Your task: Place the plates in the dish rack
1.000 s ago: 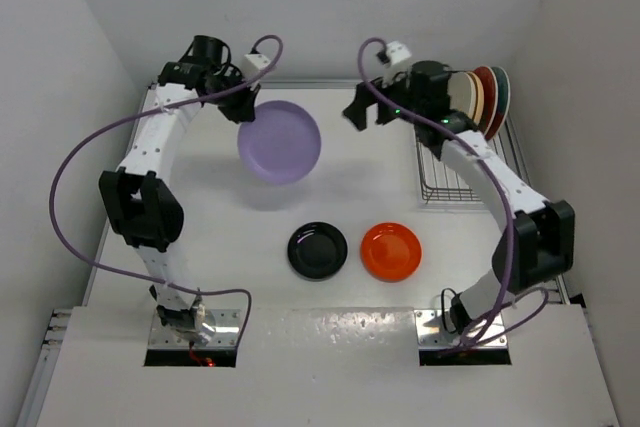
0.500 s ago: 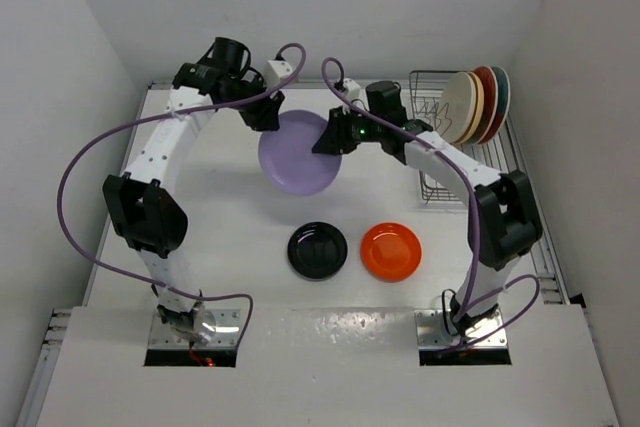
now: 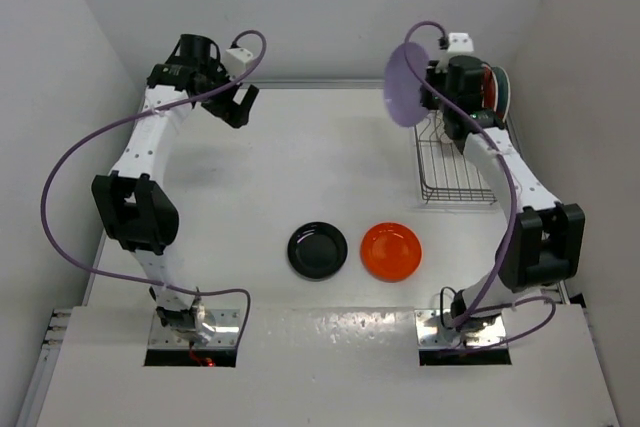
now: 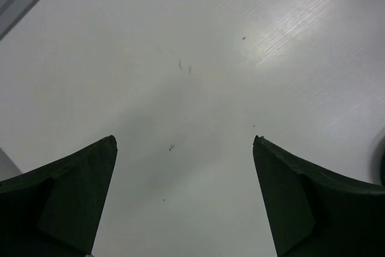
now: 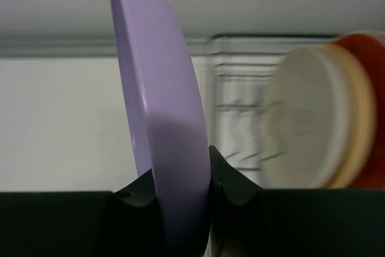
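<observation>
Gripping the lavender plate [image 3: 405,85] by its rim, your right gripper [image 5: 180,173] held it upright near the rack [image 3: 455,172]; left gripper [image 4: 183,142] gaped wide, empty.

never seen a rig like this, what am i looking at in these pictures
Two robot arms are bolted to a white table. One picture looks down from above; the other two come from cameras on each wrist. The left gripper is open and empty over bare table. The right gripper pinches a lavender plate on edge near the dish rack, where other plates stand upright. A black plate and an orange plate lie flat on the table.
</observation>
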You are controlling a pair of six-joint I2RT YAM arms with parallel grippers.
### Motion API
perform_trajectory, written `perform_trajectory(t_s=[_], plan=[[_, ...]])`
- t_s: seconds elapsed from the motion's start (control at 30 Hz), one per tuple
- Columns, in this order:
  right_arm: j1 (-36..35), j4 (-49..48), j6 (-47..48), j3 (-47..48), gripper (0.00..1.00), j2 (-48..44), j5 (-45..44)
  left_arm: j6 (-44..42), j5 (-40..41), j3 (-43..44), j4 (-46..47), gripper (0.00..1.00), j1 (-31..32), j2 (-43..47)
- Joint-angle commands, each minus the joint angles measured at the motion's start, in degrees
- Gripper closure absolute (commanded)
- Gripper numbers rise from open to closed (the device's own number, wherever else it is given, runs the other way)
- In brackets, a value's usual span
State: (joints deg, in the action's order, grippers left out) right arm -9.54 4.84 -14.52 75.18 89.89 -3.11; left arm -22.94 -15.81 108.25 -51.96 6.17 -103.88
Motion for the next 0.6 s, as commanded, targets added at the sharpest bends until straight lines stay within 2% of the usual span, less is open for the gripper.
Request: perform_trajectory(t_s=[0.0,0.07,0.13,0.3,0.37,0.57], plan=[[3.11,-7.19,10.9,3.04,1.0,0.63,-22.33,1.67,5.09,-1.64,1.52,0.0,-0.98,2.62],[4.35,-9.31,16.52,4.62,1.0,4.23,-24.21,1.67,5.09,-3.21,1.52,0.0,-0.99,2.63],[5.76,-9.41,17.94,6.64,1.0,6.26,-25.62,1.67,4.57,-3.22,1.52,0.0,-0.99,2.63],[6.73,-12.39,20.23,10.07,1.0,13.73,-27.11,1.67,4.56,-3.83,1.52,0.0,-1.52,2.1],[6.38,-13.27,21.9,11.92,1.0,17.15,-31.23,1.15,4.56,-3.83,1.52,0.0,-1.52,2.1],[6.11,-16.09,22.52,11.05,1.0,20.41,-33.71,1.14,4.56,-3.83,1.52,0.0,-2.04,1.49]])
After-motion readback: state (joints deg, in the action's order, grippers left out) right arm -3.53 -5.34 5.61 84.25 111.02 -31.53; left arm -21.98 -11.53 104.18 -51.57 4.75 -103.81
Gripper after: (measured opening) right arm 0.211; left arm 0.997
